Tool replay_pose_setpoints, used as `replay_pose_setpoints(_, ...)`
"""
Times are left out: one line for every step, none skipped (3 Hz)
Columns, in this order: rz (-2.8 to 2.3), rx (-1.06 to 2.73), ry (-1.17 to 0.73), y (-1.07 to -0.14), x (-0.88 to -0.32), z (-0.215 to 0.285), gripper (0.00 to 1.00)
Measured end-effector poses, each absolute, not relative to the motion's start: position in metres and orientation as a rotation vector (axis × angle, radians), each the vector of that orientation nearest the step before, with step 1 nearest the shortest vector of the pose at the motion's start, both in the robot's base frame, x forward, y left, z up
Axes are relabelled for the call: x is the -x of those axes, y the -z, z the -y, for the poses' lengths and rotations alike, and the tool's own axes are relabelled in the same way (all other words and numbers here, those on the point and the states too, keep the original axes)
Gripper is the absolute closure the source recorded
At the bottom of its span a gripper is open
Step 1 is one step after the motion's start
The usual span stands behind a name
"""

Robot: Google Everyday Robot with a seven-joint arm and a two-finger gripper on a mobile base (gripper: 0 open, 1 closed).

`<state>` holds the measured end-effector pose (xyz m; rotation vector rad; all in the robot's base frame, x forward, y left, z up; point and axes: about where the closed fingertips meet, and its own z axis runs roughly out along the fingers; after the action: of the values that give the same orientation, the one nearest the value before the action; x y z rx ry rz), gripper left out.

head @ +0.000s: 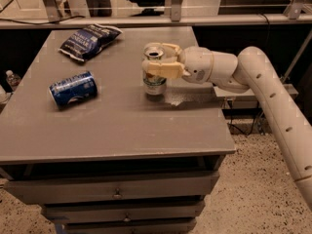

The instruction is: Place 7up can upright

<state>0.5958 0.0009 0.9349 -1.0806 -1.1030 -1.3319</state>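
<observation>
A grey table (122, 130) is seen in the middle of the frame. Drawers (117, 191) are set under it. A speckled floor (253, 189) is seen at the lower right. A long rail (229, 19) is laid across the top. The gripper (155, 62) is closed round the 7up can (155, 84) at the upper middle.

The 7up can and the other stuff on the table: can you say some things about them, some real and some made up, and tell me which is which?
1. The 7up can stands upright. True.
2. The gripper hangs far away from the 7up can. False: its fingers clasp the can's upper part.
3. The blue can lies on its side. True.
4. The snack bag lies on the floor. False: it lies on the table, near the far edge.
</observation>
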Motion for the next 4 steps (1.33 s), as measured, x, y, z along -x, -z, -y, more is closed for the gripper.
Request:
replay_pose_setpoints(1.099, 1.1, 1.311, -0.922, -0.597, -0.001, 0.82)
replay_pose_setpoints(1.102, 1.095, 1.3, -0.915, -0.597, -0.001, 0.51)
replay_pose_setpoints(1.106, 1.089, 1.296, -0.912, -0.597, -0.002, 0.28)
replay_pose_setpoints(1.11, 1.086, 1.289, -0.909, -0.595, -0.002, 0.04)
